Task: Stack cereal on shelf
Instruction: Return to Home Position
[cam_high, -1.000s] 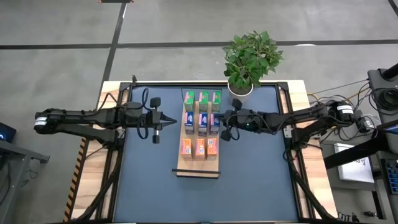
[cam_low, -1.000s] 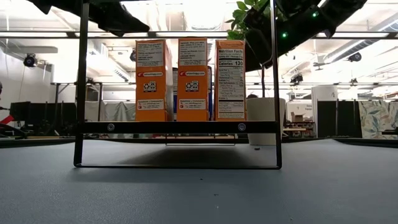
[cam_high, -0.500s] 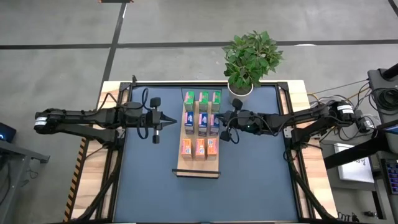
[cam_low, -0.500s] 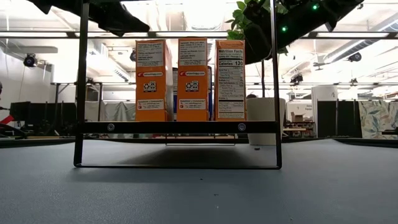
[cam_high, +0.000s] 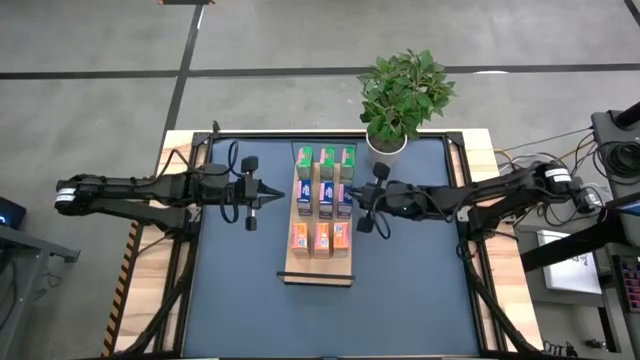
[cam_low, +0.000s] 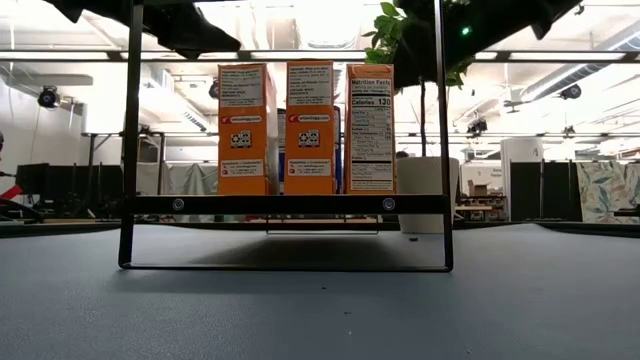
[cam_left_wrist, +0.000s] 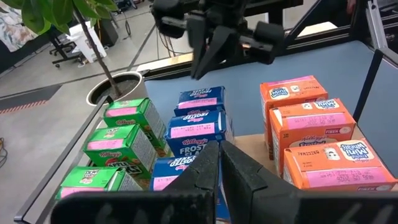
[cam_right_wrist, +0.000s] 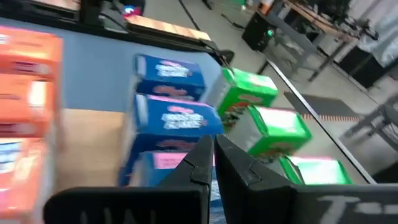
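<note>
The shelf (cam_high: 318, 270) lies at the frame's centre, carrying three rows of three. Green cereal boxes (cam_high: 325, 156) are uppermost, blue cereal boxes (cam_high: 325, 195) in the middle, and orange cereal boxes (cam_high: 322, 236) lowest. The left hand (cam_high: 277, 193) hovers left of the blue row, fingers closed and empty. The right hand (cam_high: 360, 202) hovers just right of that row, fingers also closed, holding nothing.

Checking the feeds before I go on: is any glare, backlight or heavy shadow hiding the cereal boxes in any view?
Low view: bright ceiling lights sit behind, yet the orange boxes read fine; a dark shadow lies on the mat under them. High view: even light, no glare on the shelf. Left wrist view: blue boxes and green boxes evenly lit, labels legible.
</note>
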